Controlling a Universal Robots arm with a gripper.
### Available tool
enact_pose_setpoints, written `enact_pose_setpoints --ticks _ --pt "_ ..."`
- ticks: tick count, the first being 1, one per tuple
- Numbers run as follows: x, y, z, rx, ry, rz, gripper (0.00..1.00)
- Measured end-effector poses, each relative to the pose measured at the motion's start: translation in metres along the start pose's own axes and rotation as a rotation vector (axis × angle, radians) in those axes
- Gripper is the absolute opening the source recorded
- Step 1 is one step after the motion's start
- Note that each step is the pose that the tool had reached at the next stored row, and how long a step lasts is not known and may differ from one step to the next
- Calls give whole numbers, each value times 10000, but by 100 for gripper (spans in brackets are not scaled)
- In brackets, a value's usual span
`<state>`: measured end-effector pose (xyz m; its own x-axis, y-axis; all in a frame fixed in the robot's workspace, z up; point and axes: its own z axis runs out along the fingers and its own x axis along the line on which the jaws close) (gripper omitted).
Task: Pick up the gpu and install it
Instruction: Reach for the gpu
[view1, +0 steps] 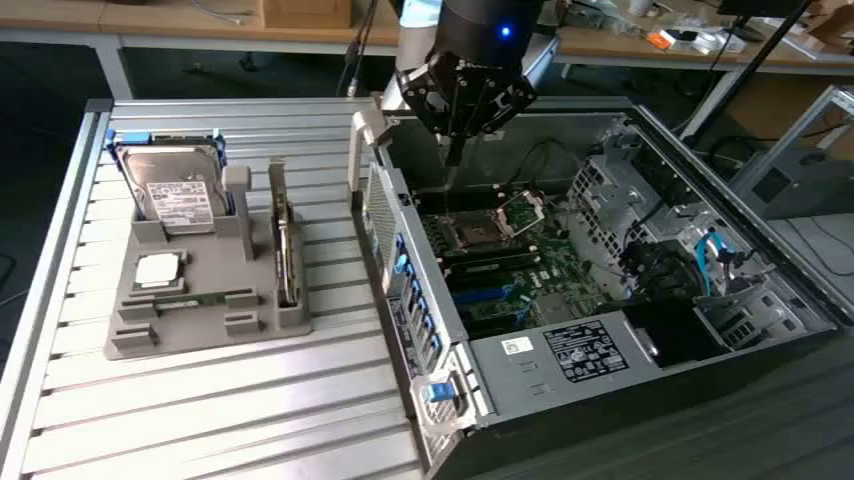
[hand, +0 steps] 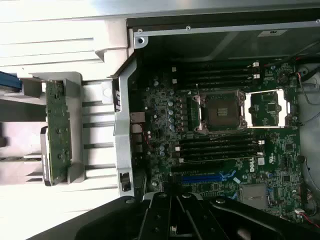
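The gpu (view1: 282, 238) stands on its long edge in a slot of the grey holder (view1: 200, 330) on the slatted table, to the exterior view's left of the open computer case (view1: 561, 250). In the wrist view the gpu (hand: 57, 131) appears edge-on as a long green-brown board beside the case wall. My gripper (view1: 451, 158) hangs over the far end of the case, above the motherboard (hand: 225, 150), well apart from the gpu. Its black fingers (hand: 172, 215) sit together with nothing between them.
A silver hard drive (view1: 176, 192), a processor chip (view1: 158, 268) and a green memory stick (view1: 200, 298) share the holder. Inside the case are the processor socket (view1: 478, 232), blue card slots (hand: 210, 178) and loose cables (view1: 707, 255). The case's metal side wall (view1: 387, 230) separates holder and motherboard.
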<state>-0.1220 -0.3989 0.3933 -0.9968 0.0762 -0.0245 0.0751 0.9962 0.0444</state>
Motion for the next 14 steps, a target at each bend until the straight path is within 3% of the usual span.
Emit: enact_pose_setpoints --ticks 6,14 --pt "87 -6 -2 0 0 0 11" --pt "121 -9 -3 0 0 1 11"
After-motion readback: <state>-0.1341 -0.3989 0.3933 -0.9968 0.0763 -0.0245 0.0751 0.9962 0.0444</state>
